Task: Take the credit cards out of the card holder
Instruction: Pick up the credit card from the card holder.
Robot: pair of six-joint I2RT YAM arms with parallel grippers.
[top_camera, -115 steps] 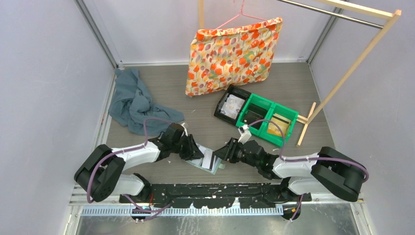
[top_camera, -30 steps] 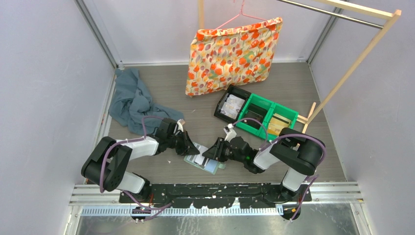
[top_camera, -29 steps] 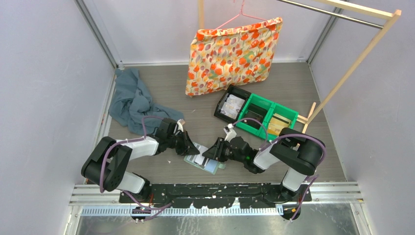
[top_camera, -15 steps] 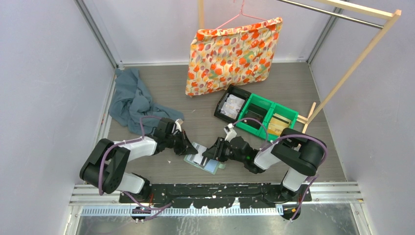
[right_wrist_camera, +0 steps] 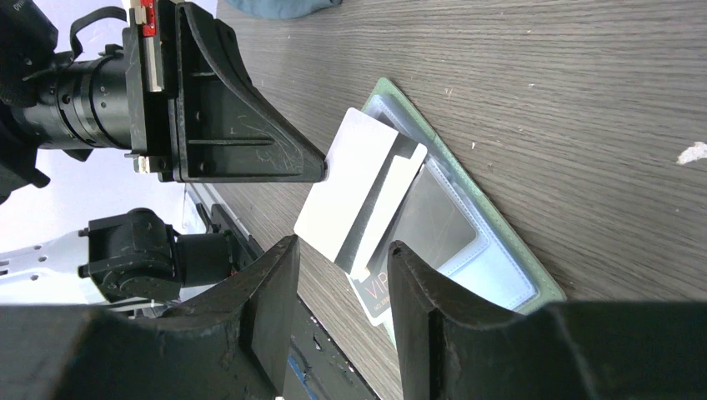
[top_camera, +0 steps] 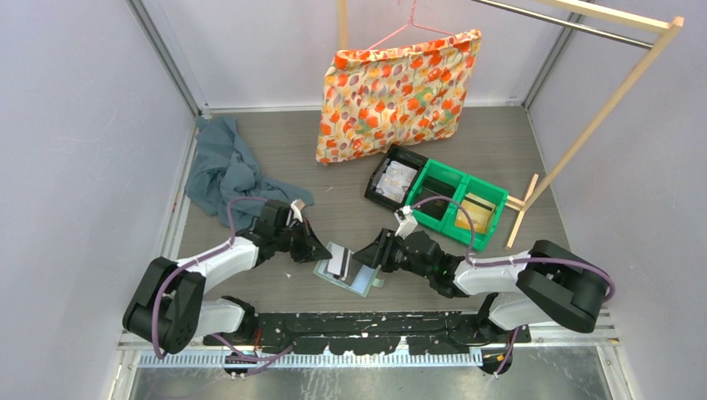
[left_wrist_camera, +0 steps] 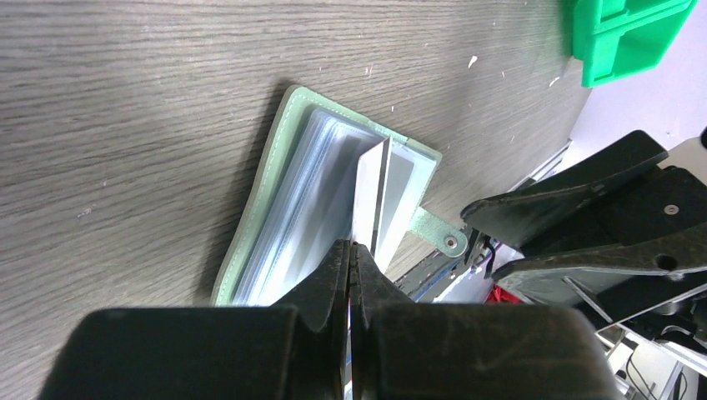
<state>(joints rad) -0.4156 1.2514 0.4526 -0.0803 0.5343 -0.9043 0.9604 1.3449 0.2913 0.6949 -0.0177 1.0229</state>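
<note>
Our right gripper (top_camera: 369, 254) has just widened its jaws and holds nothing, while our left gripper (top_camera: 322, 250) has just clamped on a dark-striped credit card (top_camera: 338, 262), now tilted up from the open card holder (top_camera: 360, 283) lying near centre, so we judge one card nearly free.

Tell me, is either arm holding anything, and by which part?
The left tool pinches a white credit card by one edge, above the open card holder. The right tool is open and holds nothing.

- The card holder (top_camera: 360, 283) is lying between the left gripper (top_camera: 323, 252) and the right gripper (top_camera: 367, 258).
- A credit card (top_camera: 338, 262) is leaning above it.
- Bins (top_camera: 442, 197) are sitting behind it, rightward.
</note>
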